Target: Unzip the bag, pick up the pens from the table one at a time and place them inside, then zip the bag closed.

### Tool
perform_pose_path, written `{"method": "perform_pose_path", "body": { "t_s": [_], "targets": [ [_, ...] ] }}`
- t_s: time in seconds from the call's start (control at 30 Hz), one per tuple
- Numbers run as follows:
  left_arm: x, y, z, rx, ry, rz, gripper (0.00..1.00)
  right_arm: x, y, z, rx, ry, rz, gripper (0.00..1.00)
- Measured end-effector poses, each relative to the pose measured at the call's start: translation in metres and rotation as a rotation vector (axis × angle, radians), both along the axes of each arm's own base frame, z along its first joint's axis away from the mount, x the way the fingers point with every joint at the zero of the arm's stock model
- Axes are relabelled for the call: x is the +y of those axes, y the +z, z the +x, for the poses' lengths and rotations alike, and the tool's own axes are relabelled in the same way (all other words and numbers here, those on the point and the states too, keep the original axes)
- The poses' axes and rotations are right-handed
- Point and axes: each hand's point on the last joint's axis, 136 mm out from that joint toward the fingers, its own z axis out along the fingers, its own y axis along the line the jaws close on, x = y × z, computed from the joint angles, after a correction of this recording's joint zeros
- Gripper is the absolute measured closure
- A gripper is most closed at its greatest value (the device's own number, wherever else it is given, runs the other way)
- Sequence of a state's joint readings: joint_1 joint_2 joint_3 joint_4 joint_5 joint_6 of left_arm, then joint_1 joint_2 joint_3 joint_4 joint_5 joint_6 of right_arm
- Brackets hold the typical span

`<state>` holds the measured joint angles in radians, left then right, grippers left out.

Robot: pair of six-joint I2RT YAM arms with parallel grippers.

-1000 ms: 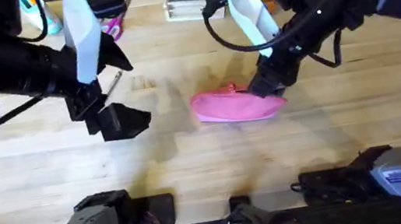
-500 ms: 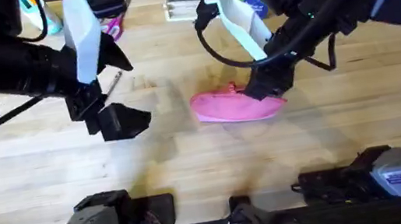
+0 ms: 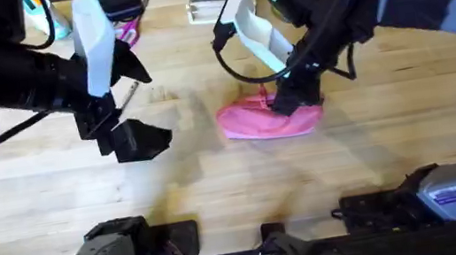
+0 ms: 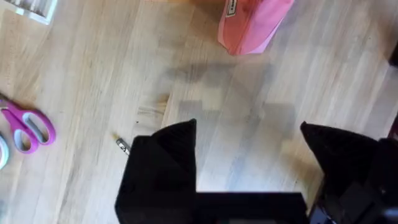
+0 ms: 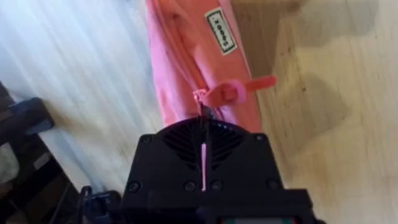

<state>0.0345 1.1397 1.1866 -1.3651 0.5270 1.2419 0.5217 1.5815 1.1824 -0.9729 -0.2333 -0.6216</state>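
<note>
A: What was the surface?

B: A light plank counter (image 3: 218, 182), bare through the middle. Clutter sat along its far edge, too blurred to name, apart from a pale tray (image 3: 209, 8) and pink scissors (image 4: 25, 127).

A: Counts?

B: One bag (image 3: 267, 120), pink, lying flat near the counter's centre. One pair of scissors. One small metal piece (image 4: 123, 145) lay on the wood near the left jaws; I could not tell what it was. Two arms.

A: Any writing?

B: A small pale label (image 5: 221, 28) was sewn on the bag's side; its print could not be read.

A: Jaws?

B: The left gripper (image 4: 249, 162) hung over bare wood, well apart from the bag, jaws spread wide with nothing between them. The right gripper (image 5: 204, 134) was down near the bag's middle, jaws pinched together at the zipper line beside the pink pull tab (image 5: 239, 90). Whether they actually held the tab, I could not tell.
</note>
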Motion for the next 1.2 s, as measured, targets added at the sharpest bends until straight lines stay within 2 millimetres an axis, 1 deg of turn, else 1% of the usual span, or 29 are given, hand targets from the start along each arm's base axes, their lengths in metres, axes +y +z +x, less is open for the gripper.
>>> {"method": "perform_pose_path", "body": {
  "t_s": [0.13, 0.23, 0.37, 0.53, 0.6, 0.73, 0.87, 1.0, 1.07, 1.2],
  "targets": [
    [0.0, 0.0, 0.0, 0.0, 0.0, 0.0, 0.007, 0.004, -0.013, 0.007, 0.001, 0.023, -0.004, 0.968],
    [0.0, 0.0, 0.0, 0.0, 0.0, 0.0, 0.007, 0.006, -0.015, 0.01, -0.009, 0.038, 0.0, 0.97],
    [0.0, 0.0, 0.0, 0.0, 0.0, 0.0, 0.007, 0.005, -0.011, 0.012, -0.034, 0.054, 0.0, 0.97],
    [0.0, 0.0, 0.0, 0.0, 0.0, 0.0, 0.007, 0.006, 0.003, 0.023, -0.123, 0.058, 0.015, 0.97],
    [0.0, 0.0, 0.0, 0.0, 0.0, 0.0, 0.007, 0.007, 0.005, 0.025, -0.138, 0.059, 0.022, 0.969],
    [0.0, 0.0, 0.0, 0.001, 0.0, 0.0, 0.007, 0.008, 0.004, 0.026, -0.139, 0.068, 0.023, 0.969],
    [0.0, 0.0, -0.001, 0.004, 0.0, 0.0, 0.008, 0.008, -0.003, 0.025, -0.119, 0.074, 0.017, 0.968],
    [0.0, 0.0, -0.001, 0.006, 0.0, 0.0, 0.007, 0.008, -0.013, 0.018, -0.076, 0.078, 0.018, 0.969],
    [0.0, 0.0, -0.002, 0.008, 0.0, 0.0, 0.008, 0.008, -0.015, 0.015, -0.062, 0.079, 0.022, 0.968],
    [0.0, 0.0, -0.002, 0.008, 0.0, 0.0, 0.008, 0.009, -0.018, 0.014, -0.061, 0.08, 0.027, 0.968]
  ]
}}
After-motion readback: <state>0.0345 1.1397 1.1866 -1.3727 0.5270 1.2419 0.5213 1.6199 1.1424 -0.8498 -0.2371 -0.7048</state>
